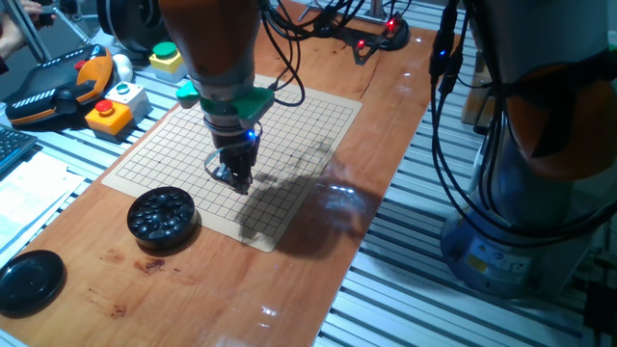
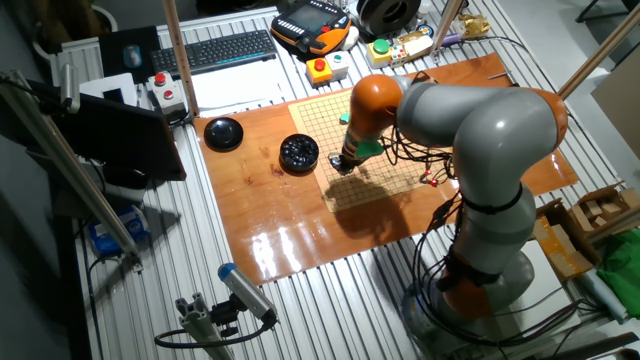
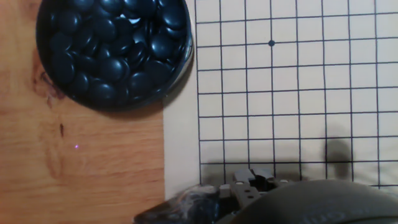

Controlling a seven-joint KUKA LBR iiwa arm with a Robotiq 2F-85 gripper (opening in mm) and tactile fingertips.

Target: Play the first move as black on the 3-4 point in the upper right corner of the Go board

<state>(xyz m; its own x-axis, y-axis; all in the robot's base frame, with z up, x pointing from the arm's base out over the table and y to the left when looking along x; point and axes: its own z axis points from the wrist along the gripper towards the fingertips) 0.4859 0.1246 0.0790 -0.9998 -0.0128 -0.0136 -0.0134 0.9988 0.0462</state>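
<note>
My gripper hangs low over the Go board, a few lines in from the edge nearest the bowl. It also shows in the other fixed view. Its fingers look drawn together; I cannot see whether a stone sits between them. In the hand view only the fingertips show at the bottom edge, over the grid. The bowl of black stones stands on the wood just off the middle of the board's edge, and fills the upper left of the hand view. No single black stone lies on the board.
A plain black lid lies on the wood at the near left. Button boxes and a pendant sit beyond the board's left edge. Cables hang at the right. A star point shows on the grid.
</note>
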